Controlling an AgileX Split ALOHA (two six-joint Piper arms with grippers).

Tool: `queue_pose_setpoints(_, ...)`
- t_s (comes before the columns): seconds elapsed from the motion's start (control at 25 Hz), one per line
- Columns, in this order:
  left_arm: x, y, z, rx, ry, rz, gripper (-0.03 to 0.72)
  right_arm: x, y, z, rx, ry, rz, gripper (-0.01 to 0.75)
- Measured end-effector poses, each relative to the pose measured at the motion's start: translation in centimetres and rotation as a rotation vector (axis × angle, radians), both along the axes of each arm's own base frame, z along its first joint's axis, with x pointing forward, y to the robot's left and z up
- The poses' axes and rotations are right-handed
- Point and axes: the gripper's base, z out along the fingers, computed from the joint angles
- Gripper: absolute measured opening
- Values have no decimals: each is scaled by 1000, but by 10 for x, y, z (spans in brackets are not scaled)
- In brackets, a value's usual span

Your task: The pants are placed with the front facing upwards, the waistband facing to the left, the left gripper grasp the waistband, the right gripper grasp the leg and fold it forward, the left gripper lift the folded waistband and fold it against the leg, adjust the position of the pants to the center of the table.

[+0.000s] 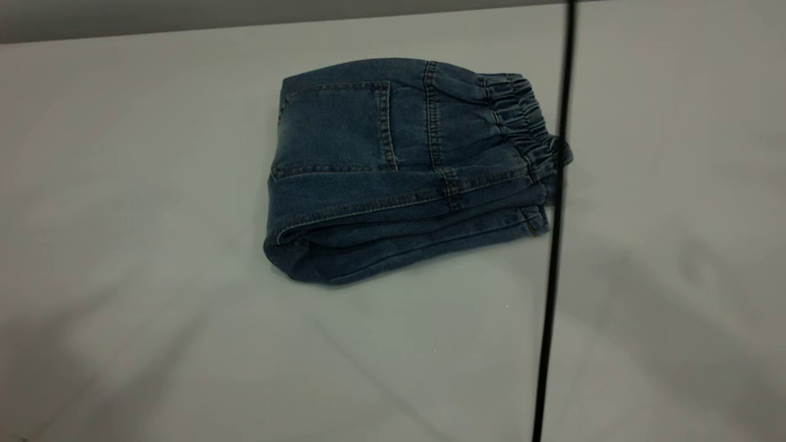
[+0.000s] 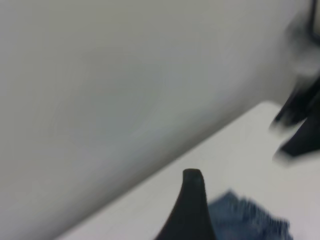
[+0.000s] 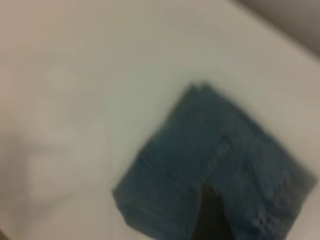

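Seen from the exterior camera, the pants (image 1: 405, 172) lie folded into a compact stack on the table (image 1: 123, 245), patch pocket (image 1: 334, 126) on top and the waistband (image 1: 522, 120) along the stack's right edge. A thin black cable (image 1: 556, 233) hangs straight down across the view, passing in front of the waistband's end. Neither gripper appears in this view.

From the left wrist camera, one black wedge finger of the left gripper (image 2: 189, 210) shows, its tip above bare table surface, and a strip of gathered denim lies just beside it. No second finger is visible, so whether the jaws are parted or closed cannot be told.

From the right wrist camera, the folded pants lie beneath a single dark finger of the right gripper (image 3: 212, 215), which overlaps the denim. Its jaw state cannot be told either.
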Motion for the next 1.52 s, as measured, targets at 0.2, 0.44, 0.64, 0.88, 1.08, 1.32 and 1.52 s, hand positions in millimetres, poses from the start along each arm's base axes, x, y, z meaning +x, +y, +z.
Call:
queue_pose_setpoints(0.2,-45,11,-4,-4,136,85,582,-70,-44,57,109,-123,93,371)
queue_pose_setpoints(0.44,-90,16,-14,-96,148,138,582,-154,-115,66,112,-216,57,358)
queue_pose_setpoints(0.64,-131,24,-44,-161,155,201,582,-241,-185,43,239,-311,-37,358)
queue_pose_setpoints(0.88,-169,35,-87,-212,149,300,582,-319,-256,-19,461,-478,-196,358)
queue_pose_setpoints(1.08,-179,36,-119,-201,160,304,582,-349,-276,-70,442,-450,-157,358)
queue_pose_setpoints(1.32,-164,35,-166,-115,259,303,582,-328,-254,-119,306,-320,-95,358)
queue_pose_setpoints(1.52,-153,41,-206,11,323,338,582,-304,-234,-155,285,-262,-89,358)
